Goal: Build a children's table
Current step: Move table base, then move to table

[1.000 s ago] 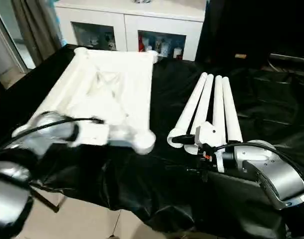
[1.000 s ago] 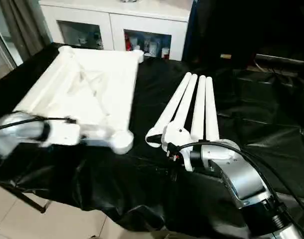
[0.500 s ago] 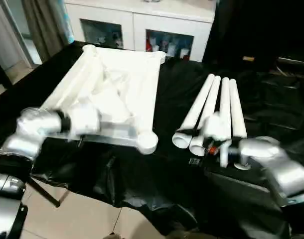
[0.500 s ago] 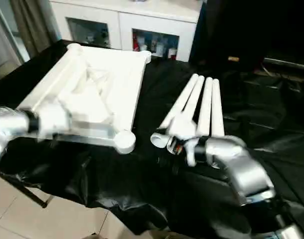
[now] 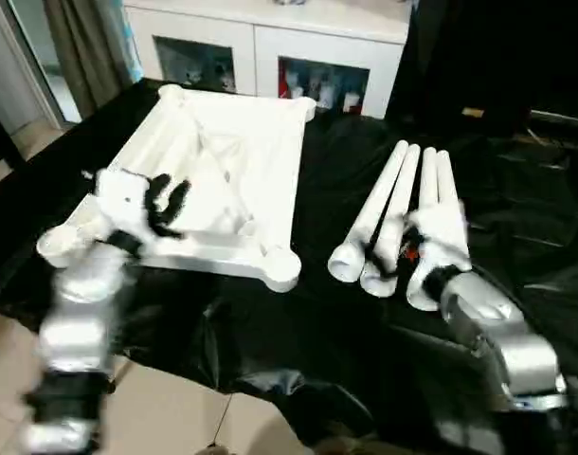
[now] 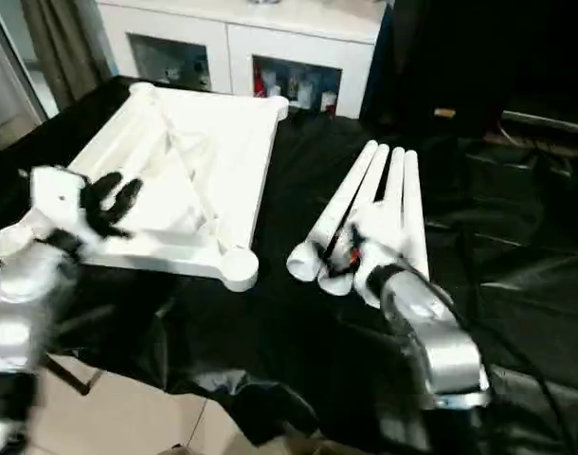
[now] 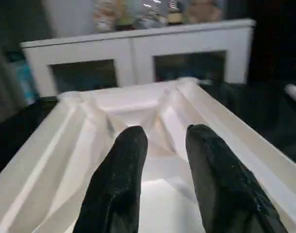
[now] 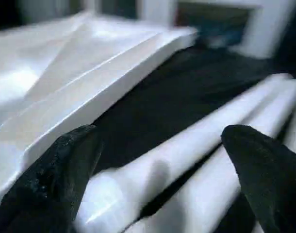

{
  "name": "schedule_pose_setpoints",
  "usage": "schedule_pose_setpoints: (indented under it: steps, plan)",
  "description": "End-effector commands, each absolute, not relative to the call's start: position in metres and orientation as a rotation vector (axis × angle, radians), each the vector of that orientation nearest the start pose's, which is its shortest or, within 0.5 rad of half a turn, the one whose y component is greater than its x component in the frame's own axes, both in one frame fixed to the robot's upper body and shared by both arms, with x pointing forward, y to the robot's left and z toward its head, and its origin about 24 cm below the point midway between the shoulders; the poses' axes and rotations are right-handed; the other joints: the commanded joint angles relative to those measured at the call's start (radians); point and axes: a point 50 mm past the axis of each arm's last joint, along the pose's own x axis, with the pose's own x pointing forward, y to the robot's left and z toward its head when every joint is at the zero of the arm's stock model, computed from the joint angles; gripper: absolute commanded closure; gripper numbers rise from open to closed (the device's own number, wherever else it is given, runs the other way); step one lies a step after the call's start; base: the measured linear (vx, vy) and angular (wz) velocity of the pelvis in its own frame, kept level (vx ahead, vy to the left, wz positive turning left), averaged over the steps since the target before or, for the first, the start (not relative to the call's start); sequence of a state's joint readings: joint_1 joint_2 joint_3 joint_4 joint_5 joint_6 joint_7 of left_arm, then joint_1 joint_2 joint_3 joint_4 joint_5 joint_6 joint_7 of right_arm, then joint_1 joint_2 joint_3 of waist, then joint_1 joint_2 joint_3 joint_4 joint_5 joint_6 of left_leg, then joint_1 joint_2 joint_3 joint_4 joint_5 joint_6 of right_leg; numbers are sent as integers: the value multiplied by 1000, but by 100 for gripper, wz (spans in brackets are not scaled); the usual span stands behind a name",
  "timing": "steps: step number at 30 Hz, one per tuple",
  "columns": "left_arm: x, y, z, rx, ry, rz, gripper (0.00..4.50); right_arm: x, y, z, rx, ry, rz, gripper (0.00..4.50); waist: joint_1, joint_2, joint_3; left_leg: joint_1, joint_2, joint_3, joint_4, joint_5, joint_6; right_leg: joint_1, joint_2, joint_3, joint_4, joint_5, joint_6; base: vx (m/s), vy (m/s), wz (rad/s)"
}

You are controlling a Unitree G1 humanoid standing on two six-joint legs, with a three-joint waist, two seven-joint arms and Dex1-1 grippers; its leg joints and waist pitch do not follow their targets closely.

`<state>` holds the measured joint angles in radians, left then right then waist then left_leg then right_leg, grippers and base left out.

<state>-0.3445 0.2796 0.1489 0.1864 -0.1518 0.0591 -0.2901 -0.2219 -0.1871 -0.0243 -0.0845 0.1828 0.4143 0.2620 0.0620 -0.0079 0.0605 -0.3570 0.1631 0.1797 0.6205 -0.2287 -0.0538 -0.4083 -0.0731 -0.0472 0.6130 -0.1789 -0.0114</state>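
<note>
The children's table top (image 5: 234, 156) lies upside down on the black cloth, its X-ribs and round corner sockets facing up. Its several white tubular legs (image 5: 431, 194) lie side by side to the right of it. My left gripper (image 5: 168, 197) hovers over the top's near-left part. In the left wrist view its fingers (image 7: 121, 160) stand apart above the ribs, with nothing between them. My right gripper (image 5: 391, 254) is at the near ends of the legs. It is open wide, with the fingers (image 8: 65, 165) either side of the legs (image 8: 196, 145) and not closed on them.
A black cloth (image 5: 298, 332) covers the work table and hangs over its near edge above a tiled floor (image 5: 175, 417). Behind stands a white cabinet (image 5: 270, 47) with glass-fronted shelves. A curtain (image 5: 81, 47) hangs at the back left.
My left arm rose from the top's near edge and now points over the ribs, with its fingers a little wider apart. My right gripper swung forward over the legs' near ends. The camera shifted slightly.
</note>
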Motion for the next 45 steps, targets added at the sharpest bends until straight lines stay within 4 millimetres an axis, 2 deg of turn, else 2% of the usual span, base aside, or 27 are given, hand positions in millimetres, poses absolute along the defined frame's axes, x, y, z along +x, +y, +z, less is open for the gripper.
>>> schedule_pose_setpoints:
  steps: [1,19,20,21,22,23,24,25,26,27,28,29,30,31,32,33,34,35,36,37,38,39,40,42,43,44,45]
  plan:
    - [315,195,107,132,-136,-144,288,289,-161,84,32,91,239,0,-1,13,-65,-1,58,-27,-91,-148,-5,50,-64,49,-68,-180,-181,0,0,0]
    - [298,182,104,187,-62,-145,288,296,-136,87,91,157,336,0,0,4,-65,-5,53,-18,-82,-93,30,51,-70,55,-65,-133,-192,0,0,0]
    - [298,180,103,170,-59,-146,288,296,-136,85,109,162,328,0,6,-9,-67,30,25,41,-41,-200,-55,19,-28,131,-93,-282,-161,-11,7,-26]
    - [298,181,103,167,-64,-139,288,295,-135,84,107,164,331,0,24,-3,-66,20,15,38,-25,-222,-54,34,-43,169,-104,-310,-164,-11,7,-26]
    - [298,182,102,166,-66,-134,288,294,-134,84,101,165,333,0,51,-14,-64,27,10,25,18,-254,-23,37,-75,246,-134,-385,-176,-18,26,-42]
    - [297,181,101,151,-59,-141,288,292,-131,84,124,168,338,0,73,-32,-56,-23,-6,-23,80,-233,9,84,-122,339,-159,-467,-196,-10,101,-46]
    - [297,181,101,151,-59,-141,288,292,-131,84,124,168,338,0,84,-27,-57,-40,-6,-54,103,-211,8,97,-143,374,-162,-491,-200,-10,101,-46]
    - [297,181,102,149,-55,-147,288,291,-131,85,143,169,341,0,91,-39,-56,-56,-16,-75,124,-204,8,100,-136,399,-163,-504,-194,-9,173,-59]
    - [296,180,103,148,-56,-158,288,290,-129,84,159,173,343,0,97,-31,-51,-54,-36,-111,136,-190,0,82,-94,419,-167,-503,-184,-35,214,-57]
    - [296,182,104,151,-52,-161,288,289,-127,82,155,179,351,0,95,-16,-59,-31,-64,-119,93,-159,21,71,-19,415,-168,-472,-144,-35,214,-57]
    - [295,182,105,154,-50,-161,288,289,-126,81,150,182,354,0,88,8,-68,26,-76,-115,-5,-85,105,51,67,383,-166,-421,-43,-48,285,-54]
    - [295,183,105,155,-48,-161,288,289,-125,80,145,184,357,0,67,41,-70,91,-44,-120,-68,-21,182,-24,130,289,-96,-362,28,-65,317,-49]
    - [296,185,104,165,-44,-149,288,288,-124,80,145,179,353,0,14,62,-72,74,26,-89,-112,-101,297,-95,105,92,101,-331,-8,-65,317,-49]
    - [297,186,104,170,-49,-143,288,287,-124,81,163,176,346,0,6,62,-71,55,83,-61,-133,-73,325,-93,39,0,156,-235,-62,-83,289,-39]
    - [298,187,104,173,-53,-139,288,287,-124,81,176,175,340,0,6,62,-60,49,85,-28,-141,-45,311,-101,29,-38,166,-199,-79,-65,275,-37]
    - [298,187,105,186,-54,-124,288,287,-125,82,173,170,331,0,4,28,-54,46,63,-72,-141,-21,334,-61,11,-72,154,-120,-66,-65,275,-37]
    - [298,185,105,192,-55,-122,288,287,-128,83,163,164,328,0,-4,36,-71,93,40,-67,-126,63,303,-66,-14,-65,89,-72,-65,-57,257,-22]
    - [298,184,105,202,-56,-121,288,286,-128,83,160,163,328,0,-8,15,-76,87,37,-61,-114,75,238,-44,-44,-47,52,-20,-101,-50,222,-3]
    - [297,182,104,207,-50,-119,288,286,-130,84,156,162,328,0,24,-19,-99,-11,43,-71,-4,24,80,93,-255,87,0,201,-294,-50,222,-3]
    - [297,181,103,202,-44,-113,288,287,-131,84,153,162,328,0,44,1,-86,-50,85,-123,39,15,32,126,-342,129,-39,271,-359,-37,167,-16]
    - [296,180,102,185,-44,-109,288,287,-132,84,149,161,332,0,9,35,-72,-59,131,-177,-44,83,-42,119,-179,22,31,247,-320,0,0,0]
    - [295,179,102,174,-45,-104,288,288,-133,86,140,158,339,0,-12,77,-77,16,208,-244,-106,67,-127,4,-28,-18,94,-28,-110,0,0,0]
    - [294,178,101,157,-45,-104,288,288,-133,86,137,156,343,0,-30,75,-76,25,206,-222,-116,65,-86,-24,-14,-11,129,-164,26,-59,-15,14]
    - [292,176,98,163,-41,-107,288,288,-135,88,130,152,357,0,-27,86,-80,10,109,-163,-104,191,-99,-10,12,-21,121,-117,47,-72,65,12]
    - [290,175,97,164,-42,-108,288,289,-136,89,118,150,368,0,-26,67,-81,15,96,-155,-101,208,-87,-1,6,-15,96,-85,43,-77,22,4]
    - [288,176,95,167,-36,-106,288,290,-138,90,104,149,375,0,-22,61,-87,37,52,-138,-83,218,-91,2,-20,0,28,27,19,-82,-39,-3]
    - [288,176,95,167,-36,-106,288,290,-138,90,104,149,375,0,-10,24,-84,-5,4,-100,-69,113,-84,56,-65,29,-41,78,28,-82,-39,-3]
